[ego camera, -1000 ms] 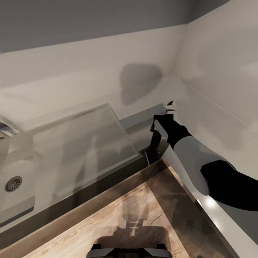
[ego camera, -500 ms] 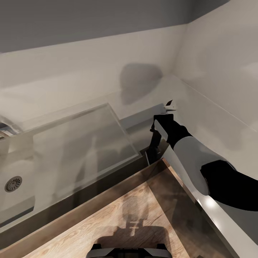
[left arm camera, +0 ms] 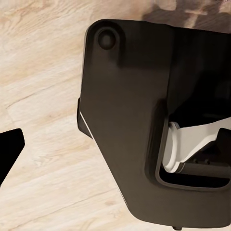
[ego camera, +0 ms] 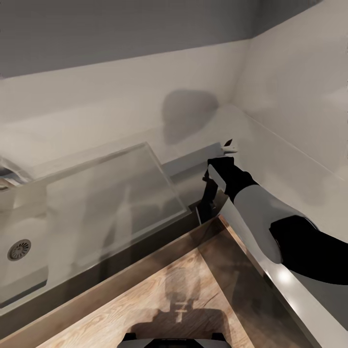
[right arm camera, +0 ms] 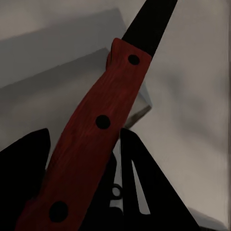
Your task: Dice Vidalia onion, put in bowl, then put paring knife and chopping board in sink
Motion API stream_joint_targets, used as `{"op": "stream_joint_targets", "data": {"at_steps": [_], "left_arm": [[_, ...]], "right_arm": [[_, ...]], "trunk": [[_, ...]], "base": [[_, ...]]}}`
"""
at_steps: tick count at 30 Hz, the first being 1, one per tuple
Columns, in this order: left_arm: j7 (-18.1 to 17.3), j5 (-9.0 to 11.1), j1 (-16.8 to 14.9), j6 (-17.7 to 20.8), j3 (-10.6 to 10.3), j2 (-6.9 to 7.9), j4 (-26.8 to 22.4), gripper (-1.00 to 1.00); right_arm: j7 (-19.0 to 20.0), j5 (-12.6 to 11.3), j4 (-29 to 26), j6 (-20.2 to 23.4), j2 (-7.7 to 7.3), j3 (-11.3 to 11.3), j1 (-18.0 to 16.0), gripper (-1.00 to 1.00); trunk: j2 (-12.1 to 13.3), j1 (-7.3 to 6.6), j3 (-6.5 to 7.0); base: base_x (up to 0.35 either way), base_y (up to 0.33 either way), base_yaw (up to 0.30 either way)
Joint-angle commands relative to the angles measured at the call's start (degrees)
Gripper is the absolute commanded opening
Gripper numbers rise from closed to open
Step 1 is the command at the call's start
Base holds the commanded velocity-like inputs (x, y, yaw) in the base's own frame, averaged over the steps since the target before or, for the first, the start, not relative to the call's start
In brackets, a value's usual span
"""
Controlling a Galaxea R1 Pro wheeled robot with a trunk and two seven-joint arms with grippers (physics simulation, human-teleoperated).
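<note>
The paring knife (right arm camera: 96, 125) is clamped between the right fingers (right arm camera: 29, 159), its blade tip cut off at 1 o'clock. The left fingers' state cannot be told. The sink (ego camera: 29, 270) is cropped at 9 o'clock.

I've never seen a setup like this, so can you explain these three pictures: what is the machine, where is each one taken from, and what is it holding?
It is a simulated two-armed wheeled robot in a kitchen. The head camera looks down at the grey sink, its drain, the countertop and the wood floor; the right arm reaches toward the corner. The right wrist camera looks along the right tool, which is shut on the paring knife: red riveted handle, dark blade. The left wrist camera looks down at the robot's dark base over the floor. Whether the left tool is open is not clear.
</note>
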Motion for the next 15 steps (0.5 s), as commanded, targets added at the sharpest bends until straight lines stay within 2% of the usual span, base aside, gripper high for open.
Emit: {"op": "stream_joint_targets", "data": {"at_steps": [1, 12, 15], "left_arm": [[-0.33, -0.08, 0.02, -0.05, 0.28, -0.05, -0.12, 1.00], [-0.34, -0.08, 0.02, -0.13, 0.19, -0.05, -0.21, 1.00], [-0.33, -0.08, 0.02, -0.14, 0.19, -0.03, -0.21, 1.00]], "right_arm": [[-0.43, -1.33, 2.71, 0.50, -0.04, 0.32, -0.02, -1.00], [-0.43, -1.41, 2.70, 0.49, 0.12, 0.32, -0.02, -1.00], [-0.43, -1.37, 2.70, 0.49, 0.13, 0.32, -0.02, -1.00]], "trunk": [[-0.07, 0.05, 0.01], [-0.07, 0.05, 0.99], [-0.07, 0.05, 1.26]], "base": [[0.000, 0.000, 0.000], [0.000, 0.000, 0.000], [-0.117, 0.000, 0.000]]}}
